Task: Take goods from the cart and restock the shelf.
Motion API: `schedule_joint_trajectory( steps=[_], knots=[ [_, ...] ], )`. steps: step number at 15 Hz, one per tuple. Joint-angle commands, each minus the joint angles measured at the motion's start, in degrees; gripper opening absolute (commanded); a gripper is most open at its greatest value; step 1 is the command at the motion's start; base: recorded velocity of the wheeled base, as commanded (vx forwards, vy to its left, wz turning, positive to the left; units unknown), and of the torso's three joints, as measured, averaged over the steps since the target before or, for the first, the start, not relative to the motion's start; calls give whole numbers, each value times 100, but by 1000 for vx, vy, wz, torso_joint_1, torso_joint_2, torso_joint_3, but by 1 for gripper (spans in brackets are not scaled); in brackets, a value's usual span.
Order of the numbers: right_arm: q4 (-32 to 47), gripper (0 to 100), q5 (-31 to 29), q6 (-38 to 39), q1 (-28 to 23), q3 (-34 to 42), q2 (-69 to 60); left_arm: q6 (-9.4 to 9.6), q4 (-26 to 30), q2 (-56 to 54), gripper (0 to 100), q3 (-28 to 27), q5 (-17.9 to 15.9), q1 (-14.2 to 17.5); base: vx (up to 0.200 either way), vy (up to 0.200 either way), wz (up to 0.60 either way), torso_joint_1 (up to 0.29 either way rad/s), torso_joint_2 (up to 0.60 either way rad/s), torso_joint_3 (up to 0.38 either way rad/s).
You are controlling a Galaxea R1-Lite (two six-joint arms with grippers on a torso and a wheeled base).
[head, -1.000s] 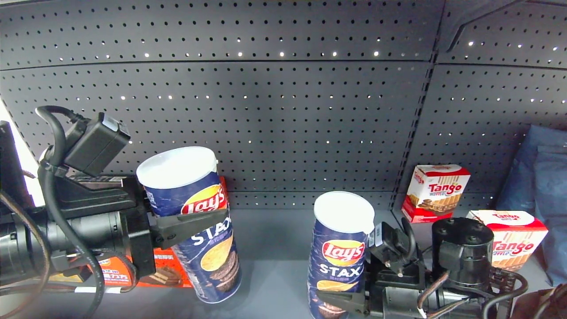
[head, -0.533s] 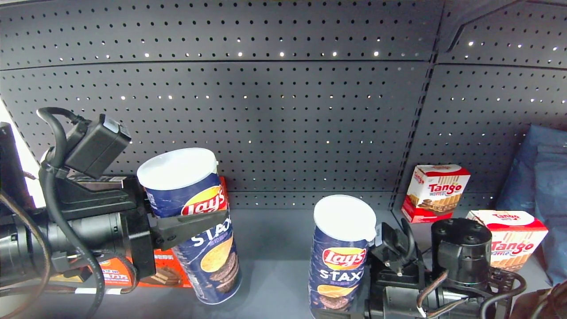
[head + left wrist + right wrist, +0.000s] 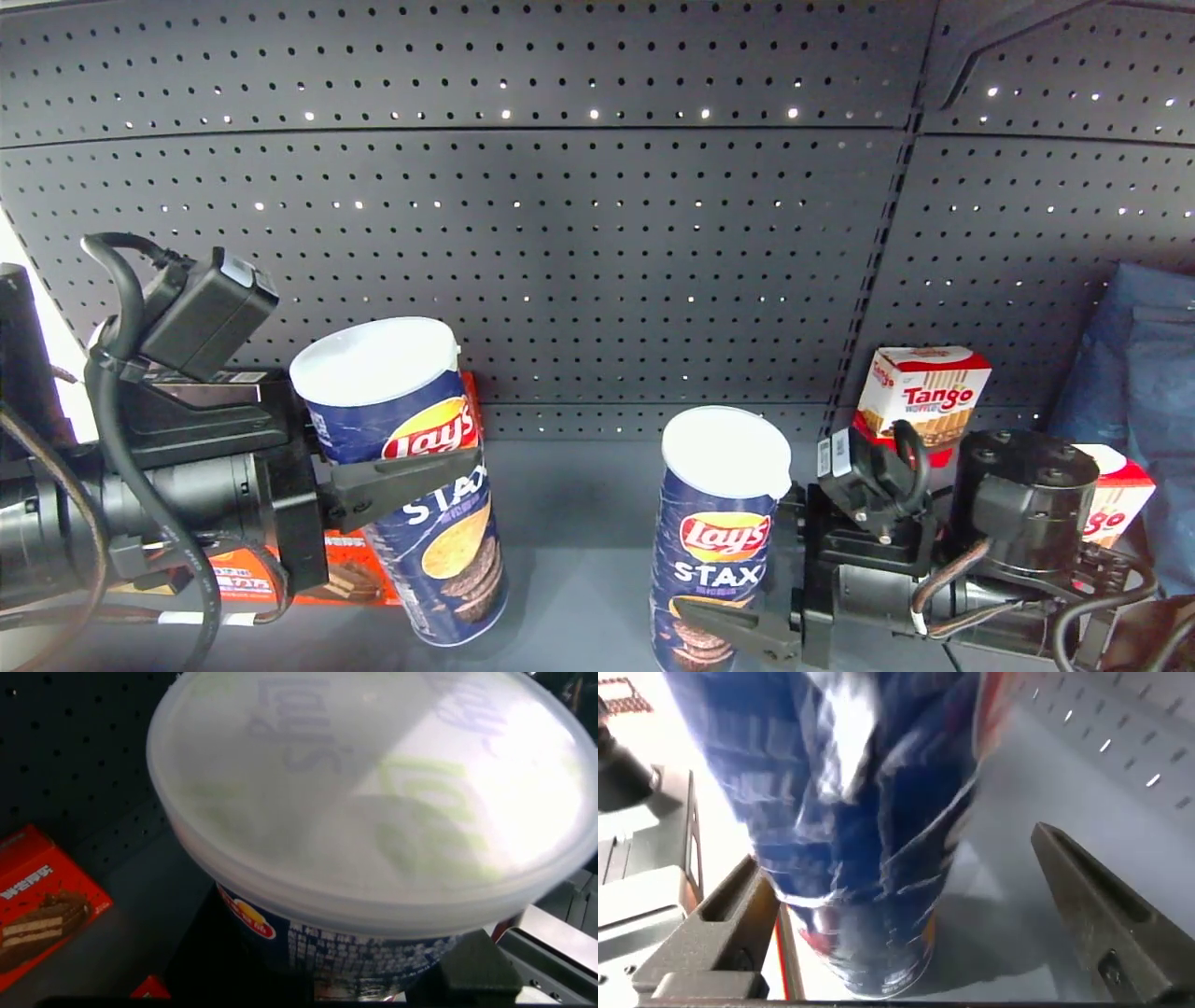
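Observation:
Two blue chips cans with white lids are at the grey shelf [image 3: 571, 523]. My left gripper [image 3: 425, 457] is shut on the left can [image 3: 411, 476], which leans a little, its base at the shelf floor. From the left wrist, its lid [image 3: 374, 793] looms close. The right can [image 3: 719, 532] stands upright on the shelf. My right gripper [image 3: 709, 602] is open around its lower part. In the right wrist view the can [image 3: 868, 831] lies between the spread fingers [image 3: 1083, 905], with a gap on one side.
An orange wafer box [image 3: 350, 569] lies behind the left can, also visible as a red box [image 3: 42, 905]. Two red-and-white wafer boxes [image 3: 924, 392] [image 3: 1120, 495] stand at the right, beside a blue bag [image 3: 1153, 355]. A perforated back wall [image 3: 597, 280] closes the shelf.
My right arm's wrist has shifted up and to the right, and its near finger shows beside the can's base again. The left can has sunk slightly.

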Motion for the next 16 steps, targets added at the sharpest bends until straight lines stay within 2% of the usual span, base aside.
schedule_joint_trajectory(
  steps=[1,6,7,11,12,14,16],
  knots=[
    [11,100,-21,9,2,-4,-332,-1,-5,14,0,-24,-1,0,0,0,0,0,0,0],
    [258,100,-30,18,2,339,-1272,-1,3,-21,0,11,-1,0,0,0,0,0,0,0],
    [679,100,-74,9,-95,339,-1712,-1,-5,-21,0,19,-1,0,0,0,0,0,0,0],
    [1347,100,-144,18,-368,242,-2714,-1,-5,-30,0,11,-10,0,0,0,0,0,0,0],
    [1550,100,-153,18,-473,155,-2951,-1,-5,-30,0,11,-1,0,0,0,0,0,0,0],
    [2516,100,-285,27,-992,-232,-3821,-1,-5,-13,0,-77,-10,-9,0,0,0,0,0,0],
    [3307,100,-812,62,-1422,-513,-4296,8,-5,5,0,-139,-10,-35,0,0,0,0,0,0]
  ],
)
